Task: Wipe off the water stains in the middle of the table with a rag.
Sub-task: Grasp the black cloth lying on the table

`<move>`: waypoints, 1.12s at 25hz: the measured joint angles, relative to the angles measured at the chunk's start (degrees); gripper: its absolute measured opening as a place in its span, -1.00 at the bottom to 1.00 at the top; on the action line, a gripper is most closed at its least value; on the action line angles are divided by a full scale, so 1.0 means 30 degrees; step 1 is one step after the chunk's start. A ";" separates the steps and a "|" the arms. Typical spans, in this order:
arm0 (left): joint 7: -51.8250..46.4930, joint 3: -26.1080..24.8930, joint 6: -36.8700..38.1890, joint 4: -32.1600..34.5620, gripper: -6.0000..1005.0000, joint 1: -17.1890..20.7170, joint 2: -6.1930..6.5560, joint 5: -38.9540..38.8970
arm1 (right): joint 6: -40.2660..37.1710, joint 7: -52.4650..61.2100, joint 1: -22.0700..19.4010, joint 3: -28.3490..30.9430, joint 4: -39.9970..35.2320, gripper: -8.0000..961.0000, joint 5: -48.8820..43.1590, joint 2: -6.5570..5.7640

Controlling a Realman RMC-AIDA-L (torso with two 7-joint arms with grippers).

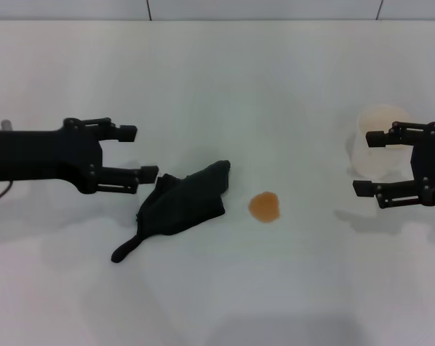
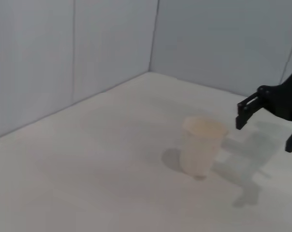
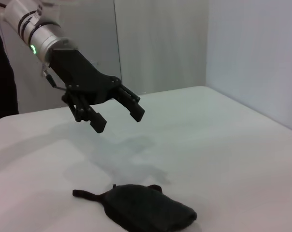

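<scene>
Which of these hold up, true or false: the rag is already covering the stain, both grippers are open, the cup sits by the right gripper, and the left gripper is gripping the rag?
1. The rag covers the water stain. False: it lies beside the stain, on the left gripper's side.
2. Both grippers are open. True: left gripper, right gripper.
3. The plastic cup stands by the right gripper. True.
4. The left gripper grips the rag. False: it hovers open, empty.

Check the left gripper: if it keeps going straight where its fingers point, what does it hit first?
Probably the crumpled black cloth rag. The left gripper, fingers open, points across the white table toward the robot's right. It hovers above the surface, so it may pass over the rag; the translucent plastic cup lies farther along.
</scene>
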 joint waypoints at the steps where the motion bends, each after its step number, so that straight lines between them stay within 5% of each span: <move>1: -0.0486 0.0008 0.0062 0.0177 0.76 -0.0092 0.0088 0.0189 | -0.0007 0.0076 0.0015 -0.0025 -0.0005 0.78 0.0025 0.0006; 8: -0.2411 0.0032 0.0147 0.0434 0.75 -0.1326 0.0216 0.2720 | -0.0018 0.0452 0.0107 -0.0239 -0.0016 0.78 0.0267 0.0046; 28: -0.2651 0.0903 -0.2349 -0.2272 0.72 -0.4085 -0.0627 0.6543 | -0.0098 0.0885 0.0092 -0.0547 -0.0037 0.78 0.0945 0.0051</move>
